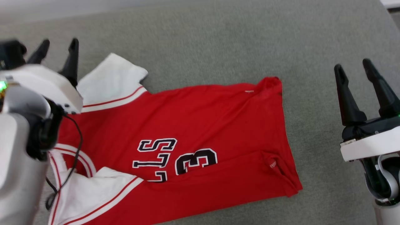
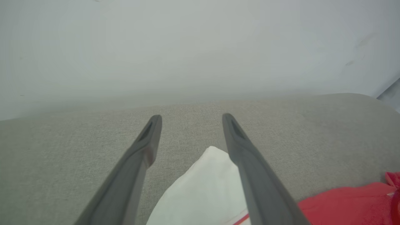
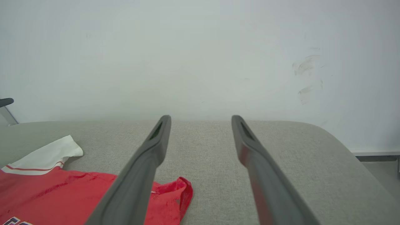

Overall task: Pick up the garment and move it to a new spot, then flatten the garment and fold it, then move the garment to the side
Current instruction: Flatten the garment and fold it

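Nearest you, your left claw and right claw both stand spread wide, gripping nothing. Between them the red jersey-style shirt with white sleeves and black lettering lies spread on the grey fabric-topped desk, collar toward the left claw, hem toward the right. Left claw hangs over the far white sleeve; right claw sits apart from the hem. Past the desk's far edge, a pale plain wall.

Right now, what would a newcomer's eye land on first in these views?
The red garment with white sleeves lies spread across the gray padded surface, black letters and number face up. Next, two open, empty grippers flank it: the left gripper by the far sleeve, the right gripper past the hem.
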`<state>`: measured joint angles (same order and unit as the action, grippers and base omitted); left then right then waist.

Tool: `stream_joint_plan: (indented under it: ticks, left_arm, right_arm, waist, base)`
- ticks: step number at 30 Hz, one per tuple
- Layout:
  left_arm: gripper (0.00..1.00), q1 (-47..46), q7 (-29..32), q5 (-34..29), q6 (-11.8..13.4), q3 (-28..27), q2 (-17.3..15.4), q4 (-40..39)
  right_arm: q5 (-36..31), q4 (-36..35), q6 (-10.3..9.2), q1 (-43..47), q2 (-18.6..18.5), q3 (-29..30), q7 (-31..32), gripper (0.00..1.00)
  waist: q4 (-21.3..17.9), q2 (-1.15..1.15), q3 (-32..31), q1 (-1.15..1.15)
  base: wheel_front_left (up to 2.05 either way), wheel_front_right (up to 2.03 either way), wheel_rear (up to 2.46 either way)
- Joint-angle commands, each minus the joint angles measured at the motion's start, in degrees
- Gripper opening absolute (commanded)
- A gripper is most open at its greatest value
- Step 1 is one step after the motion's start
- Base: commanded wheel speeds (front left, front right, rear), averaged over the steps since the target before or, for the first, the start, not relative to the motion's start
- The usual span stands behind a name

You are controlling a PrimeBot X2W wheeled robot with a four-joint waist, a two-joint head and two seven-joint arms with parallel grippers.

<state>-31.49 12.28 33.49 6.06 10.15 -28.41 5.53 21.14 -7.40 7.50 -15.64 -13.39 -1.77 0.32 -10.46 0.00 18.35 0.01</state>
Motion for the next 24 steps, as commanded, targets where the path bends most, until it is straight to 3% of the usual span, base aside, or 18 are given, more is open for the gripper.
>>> stream_joint_plan:
  ticks: [1,6,10,14,21,22,23,24]
  left_arm:
    - [1.0,-2.58,1.94,0.68,-1.15,0.27,-0.88,0.9]
    - [1.0,-11.9,15.38,4.37,-6.2,2.56,-4.82,4.99]
    - [1.0,-17.03,27.78,6.79,-7.83,4.5,-7.87,7.18]
    - [1.0,-19.54,37.13,7.82,-6.84,6.03,-9.81,7.85]
    - [1.0,-17.72,47.18,9.31,-3.71,8.69,-9.61,10.77]
    - [0.79,-17.03,48.09,9.52,-3.21,9.0,-9.45,11.38]
    - [0.33,-16.37,48.64,9.94,-2.67,9.02,-9.06,11.96]
    - [0.0,-15.63,49.28,10.51,-2.21,9.0,-8.46,12.6]
  right_arm:
    - [-0.03,-0.49,-0.02,-1.06,0.35,0.13,-0.4,1.0]
    - [0.59,-0.36,-0.02,-2.6,1.01,-0.16,-1.36,1.0]
    - [1.3,0.68,-0.02,-3.19,1.62,-0.69,-2.27,1.0]
    - [2.17,2.2,-0.02,-3.46,2.26,-1.19,-3.07,1.0]
    - [3.67,4.94,-0.02,-4.56,2.86,-2.49,-4.83,1.0]
    - [3.9,5.17,-0.02,-4.67,2.8,-2.67,-4.96,1.0]
    - [4.06,5.44,-0.02,-4.82,2.63,-2.83,-5.04,1.0]
    - [4.24,5.65,-0.02,-5.01,2.42,-2.93,-5.22,1.0]
  waist:
    - [-2.7,0.0,5.55,-0.01]
    - [-4.46,0.0,9.22,-0.01]
    - [-5.72,0.0,11.14,-0.01]
    - [-6.82,0.0,12.63,-0.01]
    - [-8.31,0.0,14.19,-0.01]
    - [-8.49,0.0,14.24,-0.01]
    - [-8.67,0.0,14.25,-0.01]
    - [-8.8,0.0,14.21,-0.01]
  base:
    - [0.0,0.0,0.0]
    - [0.0,0.0,0.0]
    - [0.0,0.0,0.0]
    - [0.0,0.0,0.0]
    - [0.0,0.0,0.0]
    - [0.0,0.0,0.0]
    - [0.0,0.0,0.0]
    - [0.0,0.0,0.0]
